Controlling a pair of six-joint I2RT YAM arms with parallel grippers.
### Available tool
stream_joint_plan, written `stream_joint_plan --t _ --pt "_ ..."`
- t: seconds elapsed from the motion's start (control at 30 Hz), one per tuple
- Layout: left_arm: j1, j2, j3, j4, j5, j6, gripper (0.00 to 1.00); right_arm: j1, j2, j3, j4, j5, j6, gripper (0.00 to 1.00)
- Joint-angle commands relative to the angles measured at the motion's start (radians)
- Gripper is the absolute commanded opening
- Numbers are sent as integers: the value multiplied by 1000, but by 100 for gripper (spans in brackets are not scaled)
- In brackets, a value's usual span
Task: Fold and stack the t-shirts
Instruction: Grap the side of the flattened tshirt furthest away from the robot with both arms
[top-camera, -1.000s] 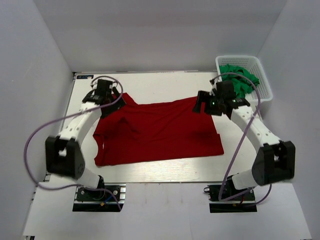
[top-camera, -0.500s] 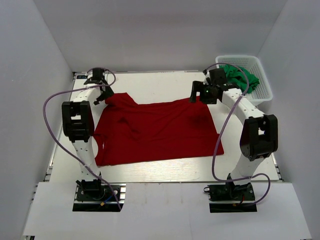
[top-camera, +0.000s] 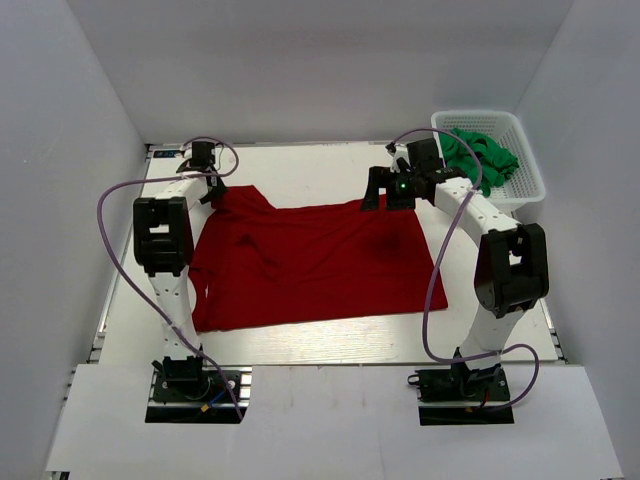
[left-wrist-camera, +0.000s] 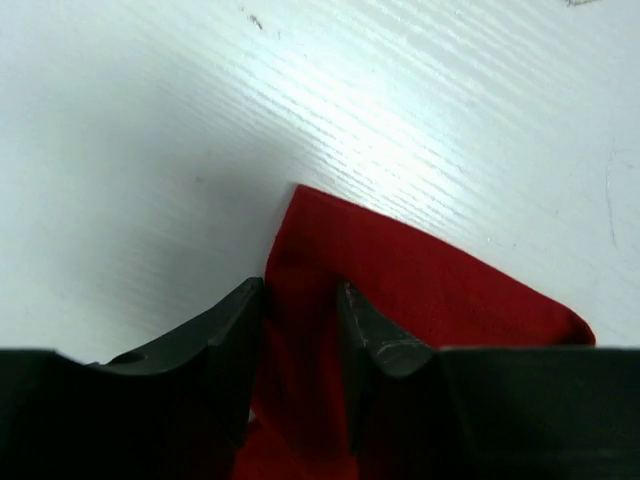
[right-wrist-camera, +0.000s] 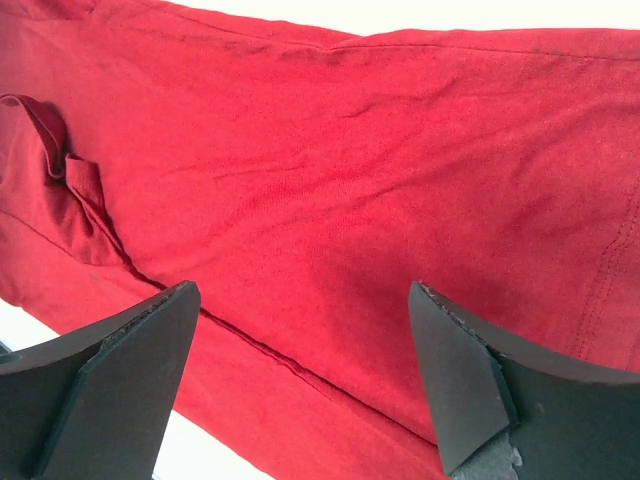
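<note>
Red t-shirt (top-camera: 310, 262): lies spread out on the table (top-camera: 300, 165) between the 2 arms, its long edges running left to right. It is mostly flat, with creases and a small fold of cloth toward its left side.

Far-left corner of the shirt: a pointed flap of red cloth reaches out onto the bare white surface, as the left wrist view shows.

Left gripper (left-wrist-camera: 300, 300): part open around that flap, still closing. Its 2 fingers (left-wrist-camera: 225, 330) stand close together with red cloth filling the narrow gap between them. In the top view it sits at the far-left corner of the shirt, low over the table.

Right gripper (right-wrist-camera: 303, 290): released, its 2 black fingers spread wide apart. It hangs over the far-right part of the shirt with nothing between the fingers. I cannot tell from the wrist view whether the tips touch the cloth.

Under the right gripper: smooth red cloth with a stitched hem along one edge and a rolled fold at the left of that view.

Green t-shirts (top-camera: 480, 150): heaped unfolded in the basket (top-camera: 533, 178).

Basket: white plastic lattice, at the far-right corner of the table, well apart from the red shirt.

Cables (top-camera: 108, 215): 1 purple lead loops beside each arm.
</note>
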Motion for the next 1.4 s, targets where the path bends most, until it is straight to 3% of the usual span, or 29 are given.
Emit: stream_joint_plan --t 0.0,0.1,0.23,0.33,0.37,0.5,0.53,0.87,1.17,1.37 --pt "7 4 32 20 -36 38 46 -6 -2 15 25 -22 -5 90" --pt "7 16 21 39 -17 69 46 -4 4 16 25 -22 -3 90" --pt "7 62 67 57 38 101 55 -3 -1 7 28 -14 0 90" --pt "7 131 148 48 121 121 53 -6 -2 4 27 2 1 90" --pt "7 149 169 36 160 121 50 -4 -2 7 24 9 0 90" --pt "7 243 271 1 216 110 2 -4 -1 10 19 19 -2 90" --pt "7 252 271 0 225 110 0 -6 -1 12 22 21 0 90" --pt "7 180 168 184 282 121 0 -7 27 31 16 79 -16 90" --pt "7 98 89 247 280 121 0 -18 195 208 27 477 101 90" --pt "7 68 67 266 290 112 0 -13 367 398 -4 626 134 90"
